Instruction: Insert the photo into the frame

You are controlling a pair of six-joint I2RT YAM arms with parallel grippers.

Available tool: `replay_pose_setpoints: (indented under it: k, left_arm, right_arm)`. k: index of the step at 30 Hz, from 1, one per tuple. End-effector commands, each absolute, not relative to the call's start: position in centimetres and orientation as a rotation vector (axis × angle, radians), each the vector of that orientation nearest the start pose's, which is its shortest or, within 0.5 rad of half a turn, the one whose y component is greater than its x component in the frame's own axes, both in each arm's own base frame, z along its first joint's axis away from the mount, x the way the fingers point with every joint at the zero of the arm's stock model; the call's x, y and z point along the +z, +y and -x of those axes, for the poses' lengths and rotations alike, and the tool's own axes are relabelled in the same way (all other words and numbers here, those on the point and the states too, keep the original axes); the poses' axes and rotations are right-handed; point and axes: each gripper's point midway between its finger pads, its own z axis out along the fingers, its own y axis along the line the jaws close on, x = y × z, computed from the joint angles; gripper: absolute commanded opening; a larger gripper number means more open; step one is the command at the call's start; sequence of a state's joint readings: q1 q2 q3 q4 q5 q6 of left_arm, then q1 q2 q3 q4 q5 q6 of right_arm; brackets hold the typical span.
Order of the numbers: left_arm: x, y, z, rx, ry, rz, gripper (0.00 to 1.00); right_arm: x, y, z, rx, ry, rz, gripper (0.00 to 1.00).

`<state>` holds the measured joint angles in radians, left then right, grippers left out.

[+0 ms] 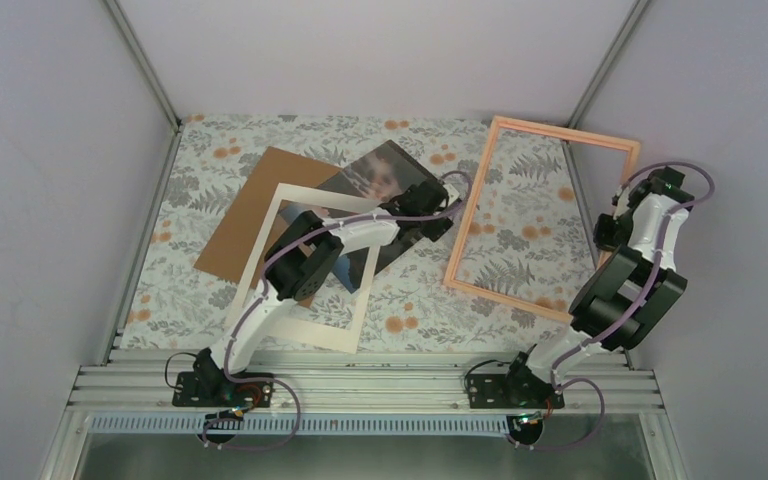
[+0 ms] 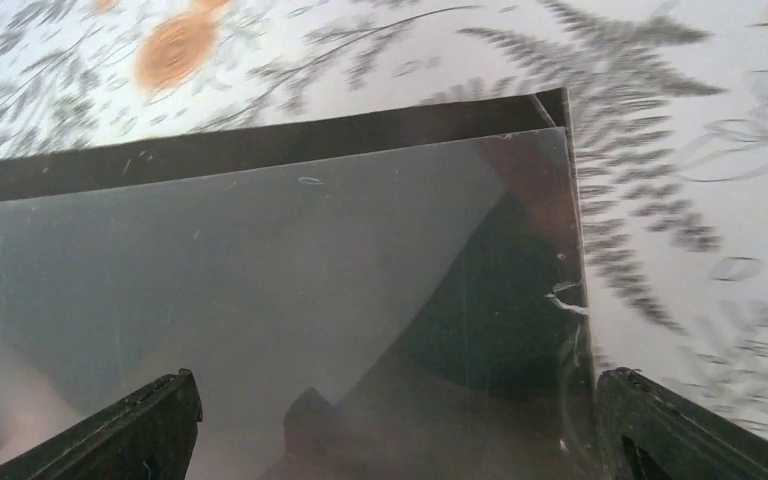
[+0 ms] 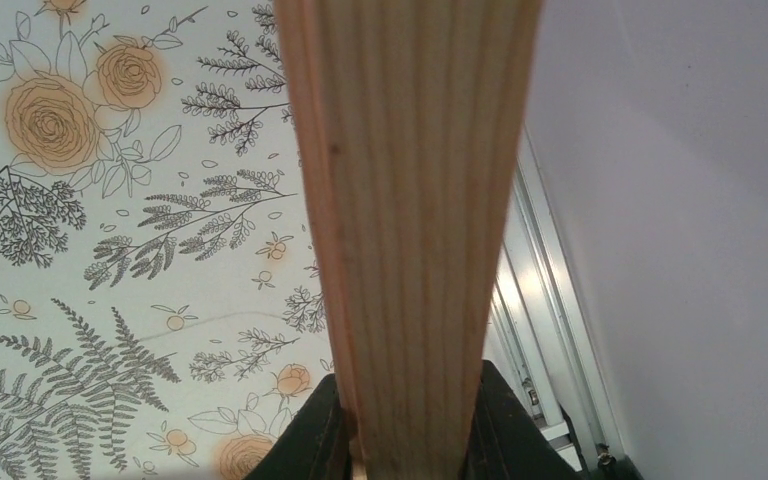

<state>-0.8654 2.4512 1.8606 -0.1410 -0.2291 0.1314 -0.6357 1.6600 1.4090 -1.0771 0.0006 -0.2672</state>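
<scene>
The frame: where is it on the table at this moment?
In the top view, the frame is at the right side of the table, right of the photo, with the right gripper shut on its right rail.

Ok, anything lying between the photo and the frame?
Nothing visible: only bare floral cloth separates the photo from the frame. The white mat overlaps the photo's near end, though which lies on top is unclear.

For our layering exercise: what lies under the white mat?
Under the mat, the brown board shows at its far left and the dark photo at its right. The left arm covers where they meet.
</scene>
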Motion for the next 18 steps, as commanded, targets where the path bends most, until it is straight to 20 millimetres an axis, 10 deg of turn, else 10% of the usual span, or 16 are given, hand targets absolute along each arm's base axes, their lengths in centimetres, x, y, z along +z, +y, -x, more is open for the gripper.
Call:
replay_pose_setpoints:
  k: [1, 18]
  left_arm:
    - [-4.3, -38.0, -44.6, 0.152, 2.321, -0.947, 0.97]
    - [-3.1, -27.3, -47.2, 0.238, 2.468, -0.705, 0.94]
  right_arm:
    - [13.1, -20.8, -29.8, -0.105, 2.843, -0.517, 0.03]
    - [7.1, -14.7, -34.9, 0.095, 2.907, -0.392, 0.03]
